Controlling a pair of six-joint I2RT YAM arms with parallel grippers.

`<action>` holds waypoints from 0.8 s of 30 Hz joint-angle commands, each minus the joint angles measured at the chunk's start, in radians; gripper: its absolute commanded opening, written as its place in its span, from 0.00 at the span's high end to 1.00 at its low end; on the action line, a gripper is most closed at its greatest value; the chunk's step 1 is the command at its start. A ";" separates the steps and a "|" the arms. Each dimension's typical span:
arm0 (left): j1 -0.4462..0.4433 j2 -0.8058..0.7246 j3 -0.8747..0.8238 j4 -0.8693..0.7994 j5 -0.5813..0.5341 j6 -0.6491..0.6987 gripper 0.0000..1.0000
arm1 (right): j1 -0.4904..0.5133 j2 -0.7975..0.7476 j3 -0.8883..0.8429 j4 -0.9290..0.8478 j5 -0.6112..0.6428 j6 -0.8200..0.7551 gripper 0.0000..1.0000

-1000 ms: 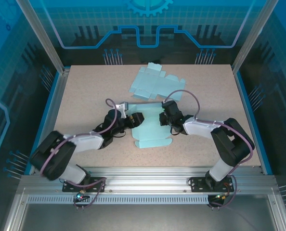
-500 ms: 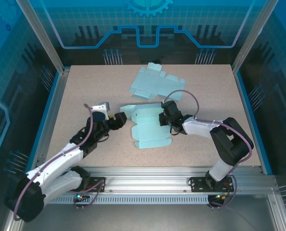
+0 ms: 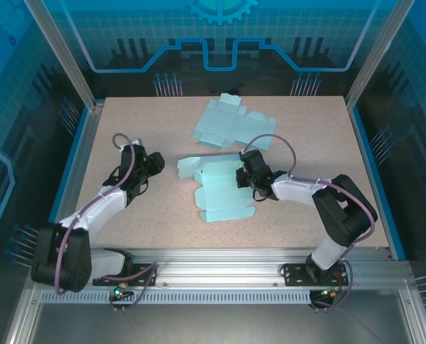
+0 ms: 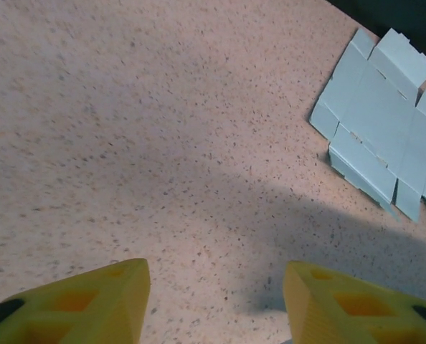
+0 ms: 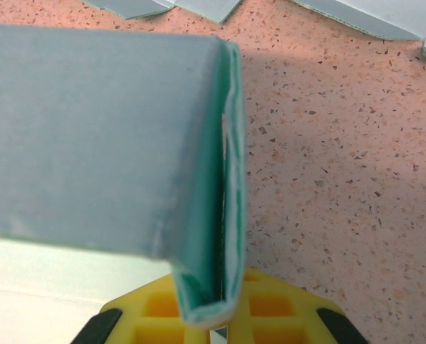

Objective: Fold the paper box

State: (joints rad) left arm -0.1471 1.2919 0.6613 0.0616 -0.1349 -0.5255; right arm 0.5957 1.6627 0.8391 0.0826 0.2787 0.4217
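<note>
A pale teal paper box blank lies partly folded in the middle of the table. My right gripper is shut on its folded right edge, which stands upright between the yellow fingers. A raised flap juts out at the blank's upper left. My left gripper is at the left of the table, apart from the blank. It is open, yellow fingers wide, with bare tabletop between them.
A second, flat box blank lies at the back centre of the table, also seen from the left wrist as flat blank. Metal frame rails and blue walls ring the speckled tabletop.
My left arm has let go of the blank and swung away to the left, ending open over bare table. The right gripper has kept its hold; the upper left flap stays raised.
</note>
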 commanded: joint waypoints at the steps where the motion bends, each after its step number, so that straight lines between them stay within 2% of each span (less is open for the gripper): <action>1: 0.011 0.078 0.035 0.137 0.102 -0.027 0.49 | 0.018 -0.001 -0.008 0.022 -0.014 0.000 0.90; 6: 0.011 0.202 0.072 0.173 0.139 -0.026 0.50 | 0.017 -0.002 -0.005 0.019 -0.018 -0.004 0.90; 10: 0.010 0.287 0.108 0.198 0.219 -0.004 0.51 | 0.020 0.001 -0.002 0.019 -0.018 -0.005 0.90; 16: 0.002 0.357 0.106 0.306 0.351 -0.022 0.51 | 0.019 0.018 0.007 0.014 -0.015 -0.002 0.90; 24: -0.047 0.402 0.098 0.361 0.415 -0.029 0.50 | 0.021 0.044 0.025 -0.001 -0.010 0.009 0.90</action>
State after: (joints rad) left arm -0.1757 1.6814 0.7464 0.3626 0.2169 -0.5468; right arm 0.5957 1.6859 0.8455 0.0898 0.2775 0.4217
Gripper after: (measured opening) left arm 0.496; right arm 0.106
